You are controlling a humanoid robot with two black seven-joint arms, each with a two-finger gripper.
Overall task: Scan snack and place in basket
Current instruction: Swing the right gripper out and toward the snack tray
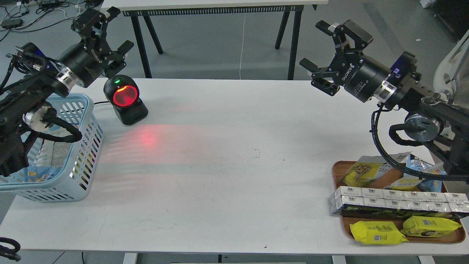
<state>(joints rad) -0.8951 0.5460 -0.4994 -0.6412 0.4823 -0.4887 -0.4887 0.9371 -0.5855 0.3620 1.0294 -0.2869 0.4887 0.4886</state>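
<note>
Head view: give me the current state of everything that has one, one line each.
Left claw: open, empty, raised above the scanner.
Right claw: open, empty, raised.
Scanner: on, window glowing red, green light lit.
Snack: lying on the brown tray, not picked.
Basket: upright, already holding packets.

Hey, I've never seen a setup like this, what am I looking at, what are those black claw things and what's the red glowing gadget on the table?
This one picture is taken from the robot's own head, looking down at a white table. The black claws are its two arms' end effectors: left end effector and right end effector, both open, holding nothing. The red glowing gadget is a barcode scanner. Beside it at the left is a blue basket with some packets already inside. At the right, a brown tray holds snacks, including the nut pouch, a row of white boxes and yellow packets.
</note>
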